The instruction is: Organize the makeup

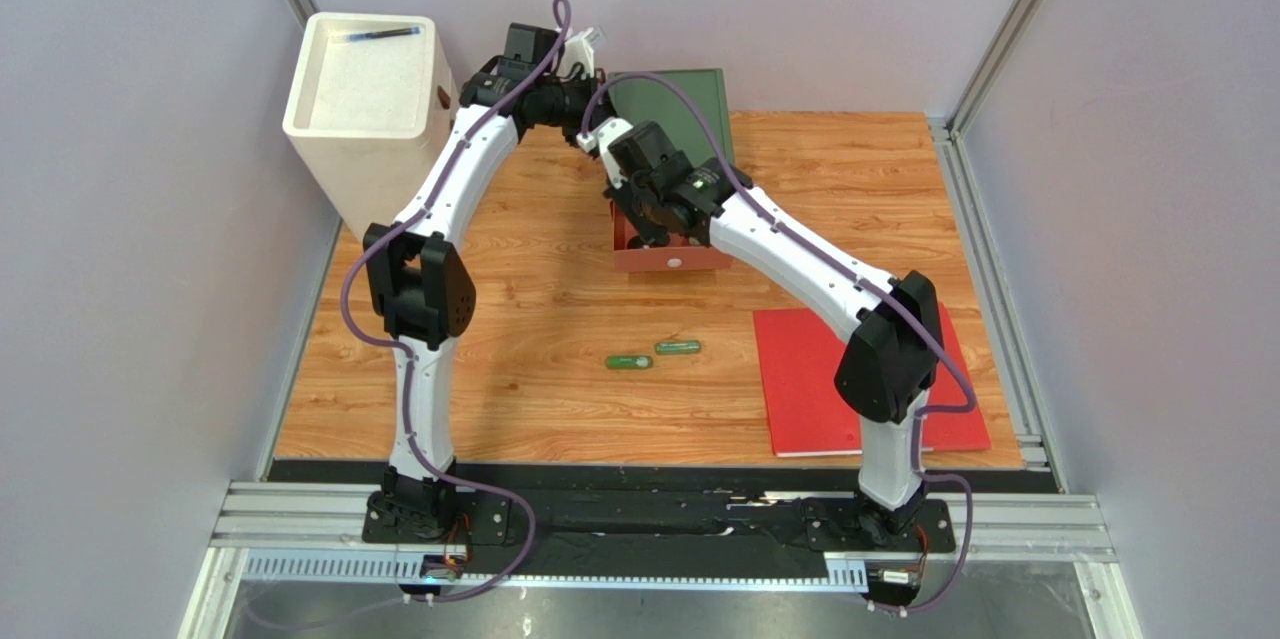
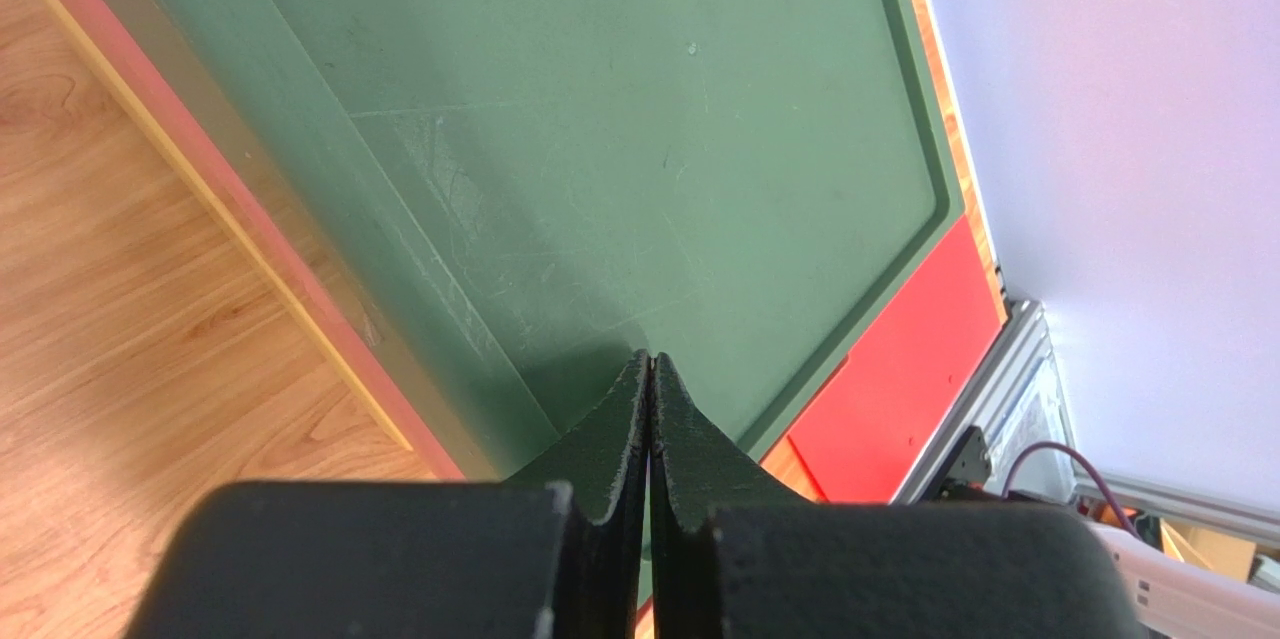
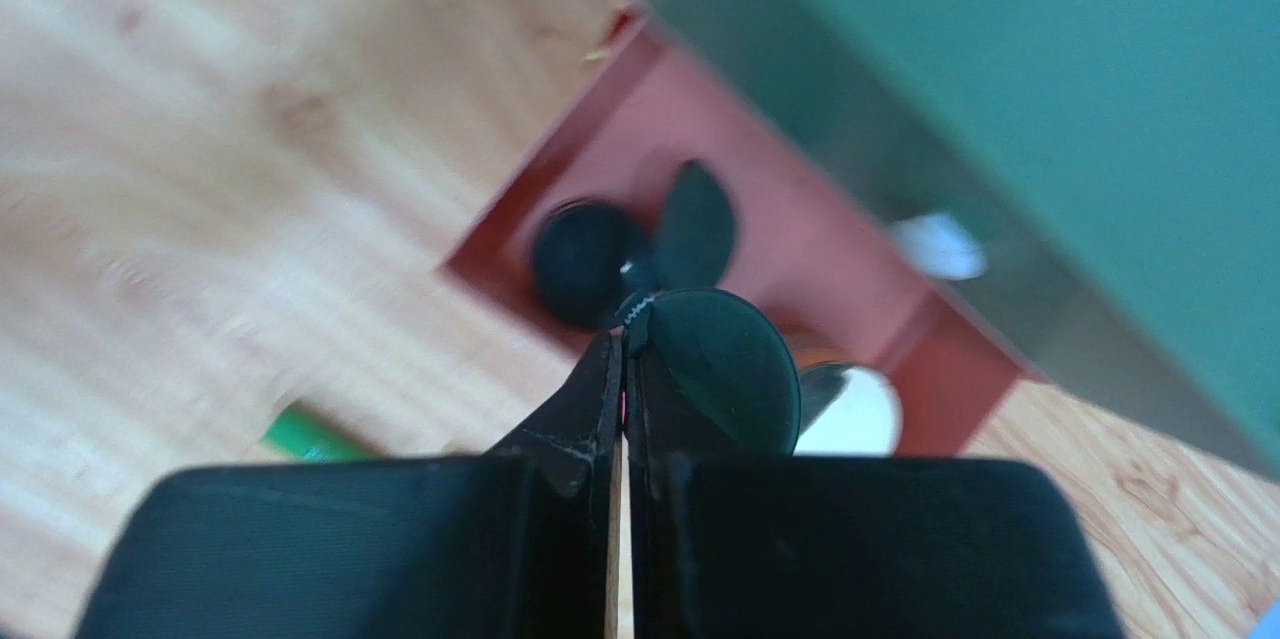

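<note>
Left pincer (image 2: pixel 649 377): clenched, tips against the green lid (image 2: pixel 601 144) - nothing seen between them.
Right pincer (image 3: pixel 625 336): clenched above the red box (image 1: pixel 669 261), holding a flat, round dark green item.
In box: ball (image 3: pixel 583 261), compact (image 3: pixel 729 362).
Tubes (image 1: pixel 628 363): 2 loose on the table (image 1: pixel 526 369), on the box's near side, long axes roughly left-right, almost end to end.
Nearer arm: right - tubes lie straight back from its pincer, toward the bases.
</note>
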{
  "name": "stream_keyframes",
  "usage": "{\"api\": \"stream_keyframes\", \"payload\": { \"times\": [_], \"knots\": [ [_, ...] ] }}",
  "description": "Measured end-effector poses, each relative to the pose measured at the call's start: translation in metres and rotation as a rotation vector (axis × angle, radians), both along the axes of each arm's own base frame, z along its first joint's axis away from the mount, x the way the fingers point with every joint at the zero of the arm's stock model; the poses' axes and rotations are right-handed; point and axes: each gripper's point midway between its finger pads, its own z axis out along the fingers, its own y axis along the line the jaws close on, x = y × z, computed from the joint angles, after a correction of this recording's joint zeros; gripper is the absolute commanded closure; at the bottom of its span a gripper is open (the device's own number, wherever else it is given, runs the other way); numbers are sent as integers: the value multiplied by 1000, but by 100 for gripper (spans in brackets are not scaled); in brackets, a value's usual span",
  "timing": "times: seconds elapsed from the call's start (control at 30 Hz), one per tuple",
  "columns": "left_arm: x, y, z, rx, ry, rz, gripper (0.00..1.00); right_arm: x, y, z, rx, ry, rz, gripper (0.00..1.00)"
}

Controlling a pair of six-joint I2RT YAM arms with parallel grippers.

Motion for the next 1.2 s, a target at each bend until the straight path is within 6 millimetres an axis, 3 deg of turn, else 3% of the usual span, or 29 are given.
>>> {"api": "stream_keyframes", "payload": {
  "times": [0.07, 0.1, 0.2, 0.33, 0.43, 0.47, 0.5, 0.53, 0.63, 0.87, 0.93, 1.03, 1.2],
  "knots": [
    [0, 0, 0, 0, 0, 0, 100, 19, -9, 0, -5, -22, -48, 81],
    [0, 0, 0, 0, 0, 0, 100, 26, -13, -1, -13, -28, -69, 67],
    [0, 0, 0, 0, 0, 0, 100, 40, -18, -12, -37, -31, -103, 47],
    [2, 4, 0, -1, 2, 6, 100, 43, -13, -17, -37, -24, -105, 42],
    [2, 4, 1, 2, 3, 9, 100, 41, -12, -19, -36, -15, -107, 51],
    [2, 4, 1, 2, 3, 9, 100, 39, -12, -20, -35, -11, -109, 61],
    [2, 4, 1, 3, 4, 9, 100, 38, -12, -22, -33, -5, -113, 92],
    [2, 4, 1, 3, 5, 9, 100, 35, -12, -24, -19, 4, -116, 100],
    [2, 4, 1, 3, 5, 9, 100, 21, -15, -27, 17, 39, -117, 100],
    [2, 5, 1, 5, 6, 10, 100, -33, -5, -7, 344, 154, -43, 100],
    [2, 4, 1, 5, 8, 10, 100, -39, -1, -5, 395, 174, -24, 100],
    [2, 4, 1, 6, 9, 10, 100, -46, 1, -23, 418, 213, -21, 100],
    [2, 5, 1, 7, 12, 10, 100, -56, -18, -74, 354, 261, -122, 100]
  ]
}}
